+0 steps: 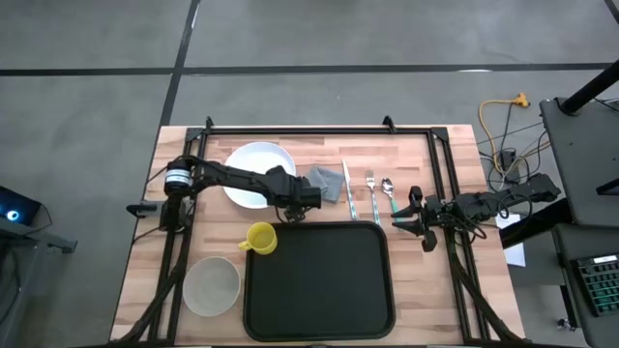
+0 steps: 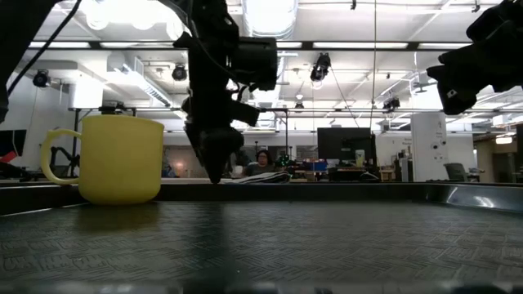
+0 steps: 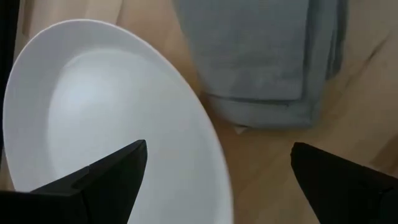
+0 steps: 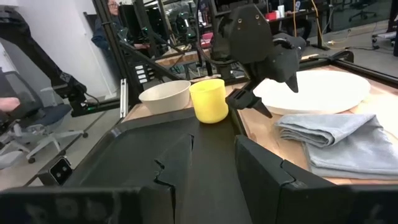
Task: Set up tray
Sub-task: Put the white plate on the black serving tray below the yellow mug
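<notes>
Hovering with the left claw point(image 1: 311, 199) open wide over the white plate point(image 1: 253, 170) edge, getting ready to grab it for the tray point(image 1: 319, 280) just below, needing a dip down.

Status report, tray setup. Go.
Left gripper jaws open, straddling white plate rim. Right gripper open, waiting at table's right. Tray occupied. Yellow mug on it.

The large black rectangular tray point(image 1: 319, 280) lies flat at the table's near edge.
</notes>
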Controlling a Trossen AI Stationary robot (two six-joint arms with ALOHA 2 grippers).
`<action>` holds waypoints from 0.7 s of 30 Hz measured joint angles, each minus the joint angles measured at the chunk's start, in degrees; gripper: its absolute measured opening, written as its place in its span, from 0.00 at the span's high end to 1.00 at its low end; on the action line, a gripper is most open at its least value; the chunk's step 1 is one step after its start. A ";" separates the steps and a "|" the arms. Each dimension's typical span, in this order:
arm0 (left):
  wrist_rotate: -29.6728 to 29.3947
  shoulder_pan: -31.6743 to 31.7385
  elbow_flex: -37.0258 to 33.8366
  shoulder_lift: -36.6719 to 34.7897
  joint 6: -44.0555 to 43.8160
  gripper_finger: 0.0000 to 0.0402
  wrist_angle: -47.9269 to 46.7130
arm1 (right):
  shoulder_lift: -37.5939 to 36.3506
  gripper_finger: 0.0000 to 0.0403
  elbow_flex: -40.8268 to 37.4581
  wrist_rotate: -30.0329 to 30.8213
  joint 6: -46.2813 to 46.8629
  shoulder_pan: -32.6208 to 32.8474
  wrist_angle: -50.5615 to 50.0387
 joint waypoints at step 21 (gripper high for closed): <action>6.66 4.03 -6.24 -0.10 -5.91 0.48 3.91 | 0.00 0.72 0.01 0.00 0.00 0.02 0.00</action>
